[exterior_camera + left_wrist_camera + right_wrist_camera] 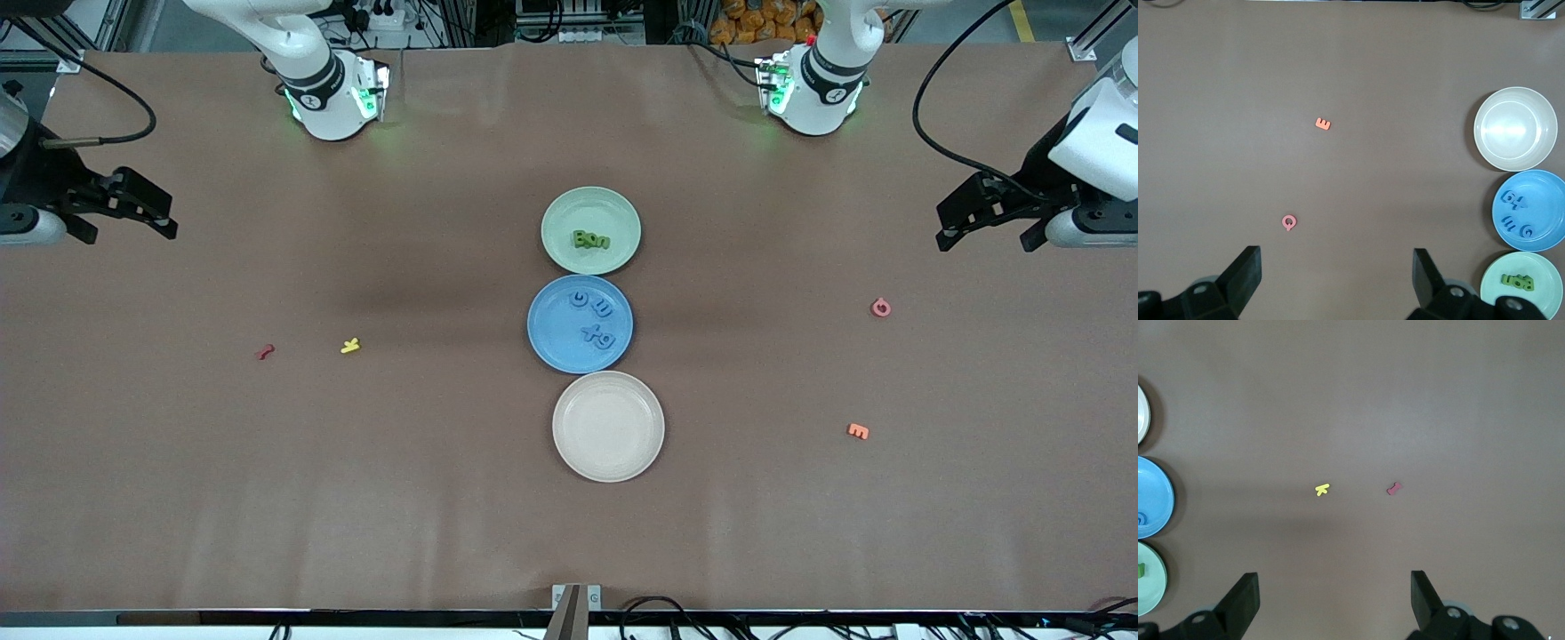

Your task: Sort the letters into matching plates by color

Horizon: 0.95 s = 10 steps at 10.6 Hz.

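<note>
- Green plate (590,230): middle of the desk (356,462), farthest of three plates from the front camera; holds the green letters (590,240), clustered together.
- Blue plate (580,324): just beside the green plate, nearer the camera; holds the blue letters (596,320).
- Cream plate (608,427): nearest the camera, nothing in it.
- Loose letters on the desk: a yellow letter (350,346) and a dark red letter (264,352) toward the right arm's end; a pink letter (880,308) and an orange letter (858,431) toward the left arm's end.
- Left gripper (987,224): above its end of the desk, fingers spread apart, holding nothing.
- Right gripper (124,218): above its end of the desk, fingers spread apart, holding nothing.
</note>
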Available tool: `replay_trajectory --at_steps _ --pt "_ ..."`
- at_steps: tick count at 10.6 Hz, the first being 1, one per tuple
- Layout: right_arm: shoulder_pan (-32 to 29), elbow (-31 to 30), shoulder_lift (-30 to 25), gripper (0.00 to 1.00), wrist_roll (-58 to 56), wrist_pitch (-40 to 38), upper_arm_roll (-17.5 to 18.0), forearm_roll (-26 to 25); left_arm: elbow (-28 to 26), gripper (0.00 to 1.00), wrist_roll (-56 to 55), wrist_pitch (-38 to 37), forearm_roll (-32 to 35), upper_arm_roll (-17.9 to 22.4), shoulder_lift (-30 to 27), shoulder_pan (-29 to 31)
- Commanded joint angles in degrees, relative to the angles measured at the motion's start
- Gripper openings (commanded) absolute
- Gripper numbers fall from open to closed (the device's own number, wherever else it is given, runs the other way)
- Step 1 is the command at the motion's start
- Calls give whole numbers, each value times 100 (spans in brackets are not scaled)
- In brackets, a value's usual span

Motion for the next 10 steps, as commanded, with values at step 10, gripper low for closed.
replay_trajectory --at_steps 10 --pt "238 96 91 100 -47 -268 38 -44 90 100 17 -1 119 -12 37 14"
